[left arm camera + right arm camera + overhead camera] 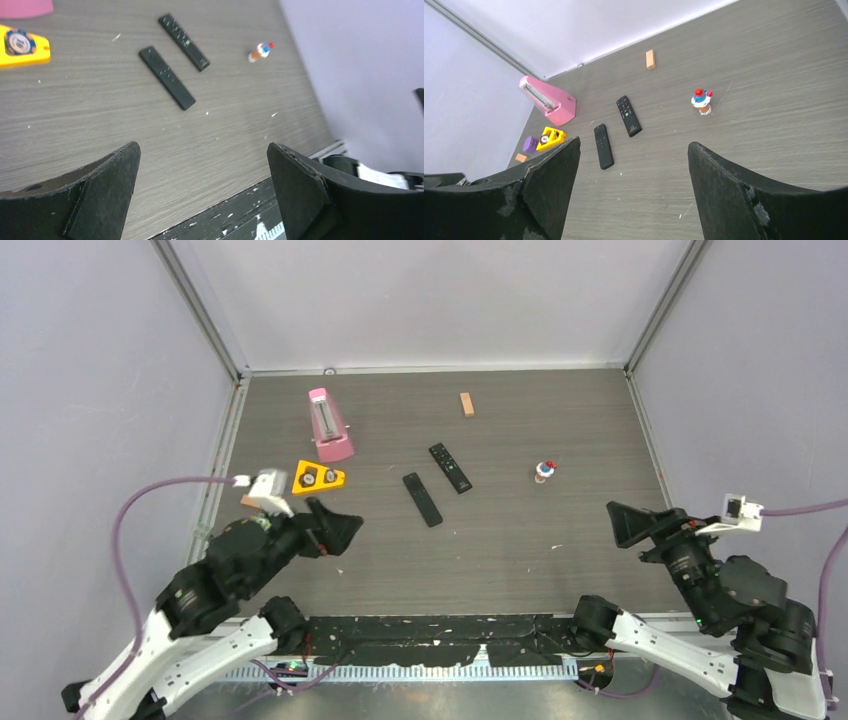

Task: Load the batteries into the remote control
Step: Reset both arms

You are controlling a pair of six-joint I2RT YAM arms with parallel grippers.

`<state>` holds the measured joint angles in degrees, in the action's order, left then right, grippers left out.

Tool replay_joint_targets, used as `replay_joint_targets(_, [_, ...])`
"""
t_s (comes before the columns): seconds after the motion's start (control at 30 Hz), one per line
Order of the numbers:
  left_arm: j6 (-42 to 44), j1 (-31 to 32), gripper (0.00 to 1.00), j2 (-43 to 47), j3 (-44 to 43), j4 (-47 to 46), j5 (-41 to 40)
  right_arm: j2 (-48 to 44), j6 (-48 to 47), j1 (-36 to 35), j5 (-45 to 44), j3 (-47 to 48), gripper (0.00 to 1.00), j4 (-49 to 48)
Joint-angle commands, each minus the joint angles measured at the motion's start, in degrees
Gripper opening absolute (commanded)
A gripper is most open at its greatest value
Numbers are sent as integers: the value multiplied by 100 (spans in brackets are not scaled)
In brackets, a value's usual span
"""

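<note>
Bright, even diffuse light, faint soft shadows, top view sharp, wrist views slightly soft

Left hand [335,528] and right hand [630,523] are black wedges on white-based arms [200,655] with purple cables [130,510].

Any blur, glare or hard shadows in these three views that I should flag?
Top external: even light, soft shadows, the buttoned black bar-shaped remote sharp. Left wrist: black fingers close and slightly soft, wood-grain table crisp. Right wrist: tilted framing, the small red-capped figurine clear; no strong glare anywhere.
</note>
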<state>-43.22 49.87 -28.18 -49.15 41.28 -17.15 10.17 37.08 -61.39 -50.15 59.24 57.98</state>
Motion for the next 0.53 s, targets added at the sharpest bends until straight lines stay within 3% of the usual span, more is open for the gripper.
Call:
replay_joint_targets(0.0, [354,23,100,1002,159,184,-238,-105,-707,4,-356,276,86,-85])
replay_joint_targets(0.17, [402,23,99,1458,-103,617,-493,-77,-701,4,-359,465,98,27])
replay_joint_targets(0.5, [311,23,100,1476,-136,830,-578,50,-691,9,-324,490,95,-37])
